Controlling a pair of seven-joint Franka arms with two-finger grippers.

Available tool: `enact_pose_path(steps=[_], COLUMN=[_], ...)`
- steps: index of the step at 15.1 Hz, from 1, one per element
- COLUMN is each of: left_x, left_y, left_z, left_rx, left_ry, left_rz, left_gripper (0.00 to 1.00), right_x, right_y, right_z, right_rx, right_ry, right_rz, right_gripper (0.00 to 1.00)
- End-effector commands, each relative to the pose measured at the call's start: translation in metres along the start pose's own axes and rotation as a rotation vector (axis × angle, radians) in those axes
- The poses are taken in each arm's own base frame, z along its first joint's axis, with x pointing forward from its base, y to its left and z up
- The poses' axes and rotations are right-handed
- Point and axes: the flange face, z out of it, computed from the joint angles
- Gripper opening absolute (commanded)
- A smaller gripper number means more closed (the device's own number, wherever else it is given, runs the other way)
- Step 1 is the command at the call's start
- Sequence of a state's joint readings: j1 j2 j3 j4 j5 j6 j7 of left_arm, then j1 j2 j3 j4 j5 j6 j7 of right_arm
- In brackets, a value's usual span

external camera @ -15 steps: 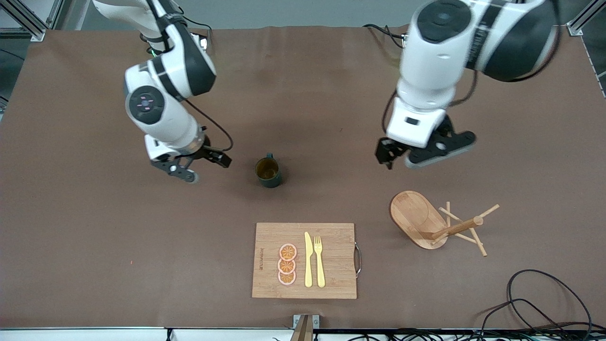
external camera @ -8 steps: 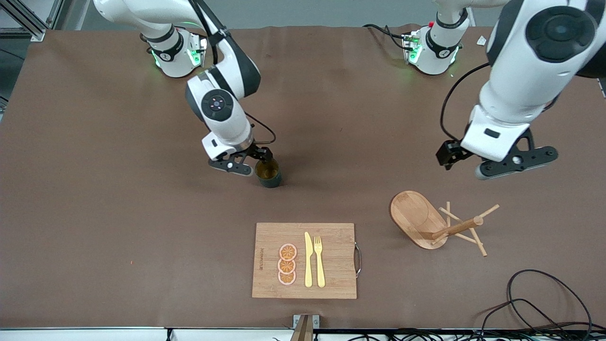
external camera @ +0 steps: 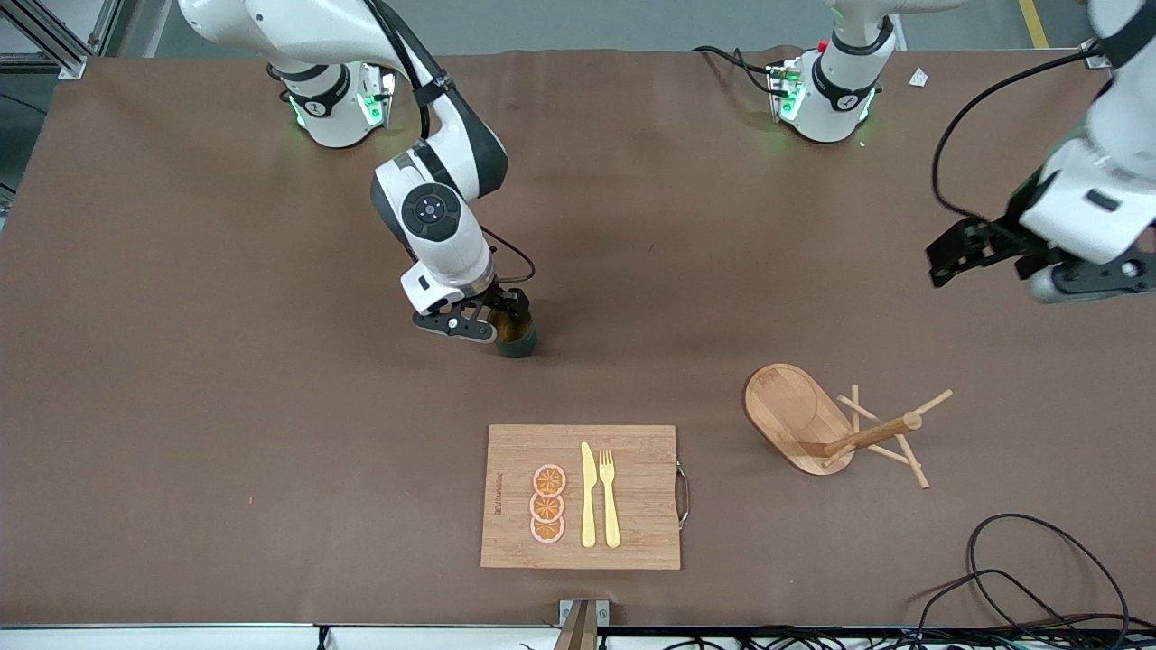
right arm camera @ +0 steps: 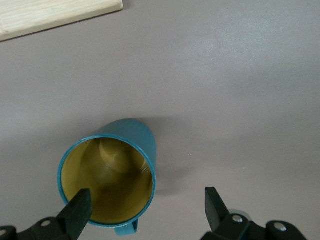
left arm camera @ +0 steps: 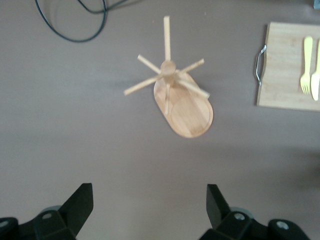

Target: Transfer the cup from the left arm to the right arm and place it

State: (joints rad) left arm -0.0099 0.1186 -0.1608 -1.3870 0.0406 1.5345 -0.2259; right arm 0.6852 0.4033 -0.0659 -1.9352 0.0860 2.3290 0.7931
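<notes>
Right claw (external camera: 499,318), shown low over the cup (external camera: 517,338) near the middle of the counter (external camera: 181,406), is spread wide and grips nothing. In the right wrist view one fingertip (right arm camera: 80,206) is seen over the ochre mouth of the cup (right arm camera: 107,180), while the other fingertip (right arm camera: 214,202) stands well clear of the teal wall, so the rim is straddled but not yet pinched; whether any pad touches the wall cannot be told. The cup is set upright on the counter, farther from the front camera than the cutting board (external camera: 581,496), on which three orange slices (external camera: 547,504), a yellow knife (external camera: 588,495) and a yellow fork (external camera: 610,498) are laid. A rim grasp of this kind is judged to suit the small mug, its side handle (right arm camera: 125,229) being left free.

Toward the left arm's end of the counter a wooden mug rack (external camera: 835,424) is seen standing upright, its oval base resting on the counter and its pegs in the air; the same rack (left arm camera: 175,95) is centred in the left wrist view. A black cable (external camera: 1039,578) is coiled nearer the front camera. Left claw (external camera: 980,257) is held high over that end of the counter, fully spread and empty, and the left arm is judged to be moving away from the cup.
</notes>
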Motion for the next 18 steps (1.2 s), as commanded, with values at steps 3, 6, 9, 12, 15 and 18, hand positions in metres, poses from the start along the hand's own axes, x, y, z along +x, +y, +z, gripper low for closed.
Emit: enact_pose_path(steps=[3, 6, 9, 12, 15, 18], left_x=[-0.025, -0.029, -0.031, -0.032, -0.032, -0.033], left_y=[-0.022, -0.034, -0.041, -0.037, -0.037, -0.034], left_z=[-0.007, -0.009, -0.011, -0.011, -0.011, -0.014], left_rx=[-0.010, -0.009, -0.006, 0.000, 0.003, 0.002], left_ry=[-0.038, -0.035, -0.032, -0.032, -0.032, -0.027], left_rz=[0.014, 0.034, 0.023, 0.030, 0.032, 0.036], left_gripper=[1.00, 1.00, 1.00, 1.00, 1.00, 1.00], right_x=[-0.011, -0.011, -0.009, -0.005, 0.006, 0.033], right_y=[-0.007, -0.007, -0.004, -0.001, 0.011, 0.045], right_z=[0.019, 0.024, 0.024, 0.023, 0.021, 0.004], right_rx=[-0.025, -0.046, -0.051, -0.050, -0.062, -0.071], right_ry=[-0.009, 0.007, 0.002, 0.002, -0.021, -0.054], right_rz=[-0.038, -0.071, -0.058, -0.123, -0.313, -0.453], right_gripper=[0.97, 0.41, 0.01, 0.01, 0.01, 0.01])
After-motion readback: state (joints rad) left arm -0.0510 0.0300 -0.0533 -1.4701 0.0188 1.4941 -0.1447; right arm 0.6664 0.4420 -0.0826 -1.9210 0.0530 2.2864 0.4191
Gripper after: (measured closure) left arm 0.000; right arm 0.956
